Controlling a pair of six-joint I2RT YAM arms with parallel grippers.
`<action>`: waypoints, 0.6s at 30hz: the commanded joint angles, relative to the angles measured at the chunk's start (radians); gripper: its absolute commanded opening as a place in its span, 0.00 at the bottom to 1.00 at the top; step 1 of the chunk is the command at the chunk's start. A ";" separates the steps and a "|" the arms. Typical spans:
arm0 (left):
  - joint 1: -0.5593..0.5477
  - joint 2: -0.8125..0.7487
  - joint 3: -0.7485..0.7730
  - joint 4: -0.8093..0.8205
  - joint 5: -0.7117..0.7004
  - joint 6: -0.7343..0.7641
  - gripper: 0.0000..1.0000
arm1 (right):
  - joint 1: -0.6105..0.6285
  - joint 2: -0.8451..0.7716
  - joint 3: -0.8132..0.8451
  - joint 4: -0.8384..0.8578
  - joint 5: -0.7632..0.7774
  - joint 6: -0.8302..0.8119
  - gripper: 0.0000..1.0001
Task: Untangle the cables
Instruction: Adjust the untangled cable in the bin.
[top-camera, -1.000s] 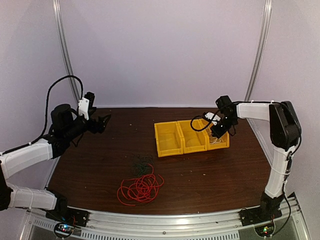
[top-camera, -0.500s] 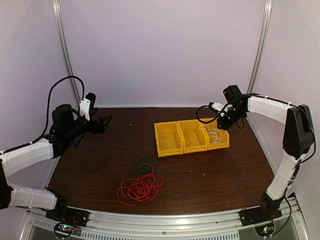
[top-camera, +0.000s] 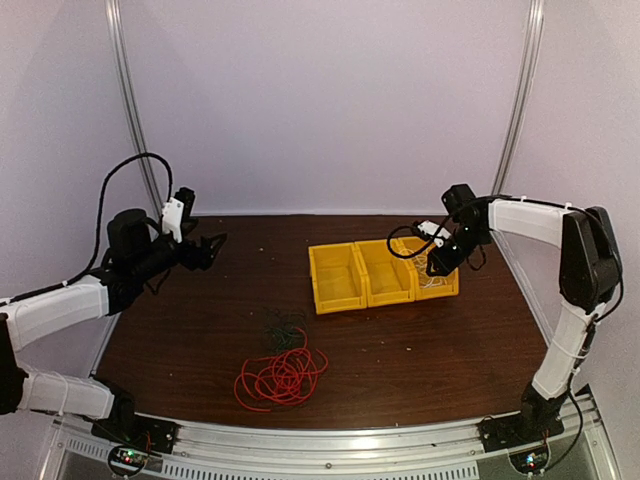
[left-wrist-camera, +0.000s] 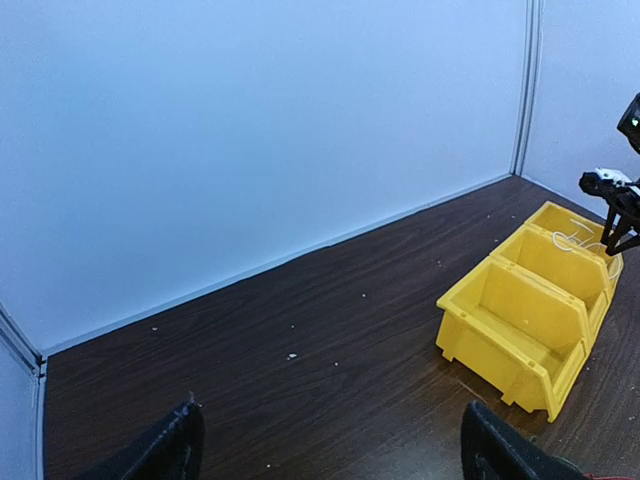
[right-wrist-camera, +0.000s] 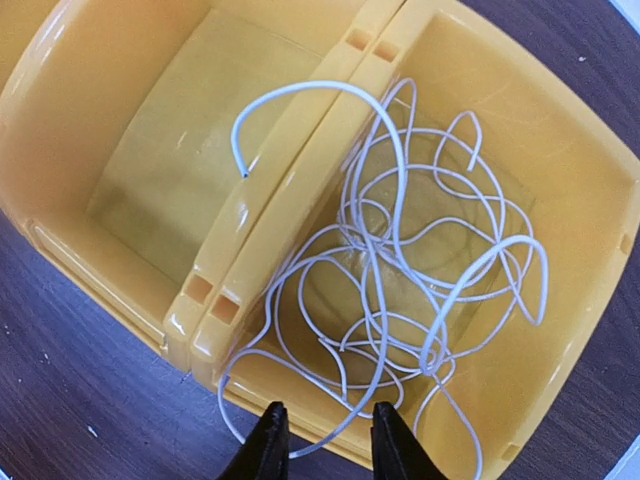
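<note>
The white cable (right-wrist-camera: 420, 260) lies in loose loops inside the rightmost yellow bin (right-wrist-camera: 590, 330), also visible from above (top-camera: 433, 273). One end arches over the divider and a loop drapes over the bin's near rim. My right gripper (right-wrist-camera: 325, 425) hovers just above that rim, open, with the draped loop passing loosely between its tips; from above, the right gripper (top-camera: 440, 263) is over the same bin. The red cable (top-camera: 282, 378) is coiled near the table's front, and the black cable (top-camera: 283, 325) is bunched just behind it. My left gripper (top-camera: 213, 245) hangs wide open at the far left, holding nothing (left-wrist-camera: 330, 435).
Three yellow bins (top-camera: 335, 285) stand side by side right of centre; the left (left-wrist-camera: 500, 325) and middle ones hold nothing. White walls close the table's back and sides. Small crumbs dot the dark wood (left-wrist-camera: 292, 355).
My right gripper's jaws have spread apart and the white cable now lies free in the rightmost bin. The right arm lifted back, then settled over the bin. The left arm barely moved.
</note>
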 joint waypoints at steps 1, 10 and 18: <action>0.003 0.013 0.025 0.037 0.013 -0.011 0.90 | -0.003 0.062 0.048 0.000 0.019 0.027 0.23; 0.003 0.036 0.035 0.040 0.021 -0.019 0.90 | -0.011 0.120 0.114 0.040 0.070 0.032 0.00; 0.003 0.034 0.035 0.043 0.026 -0.020 0.90 | -0.010 0.186 0.162 0.092 0.165 0.014 0.00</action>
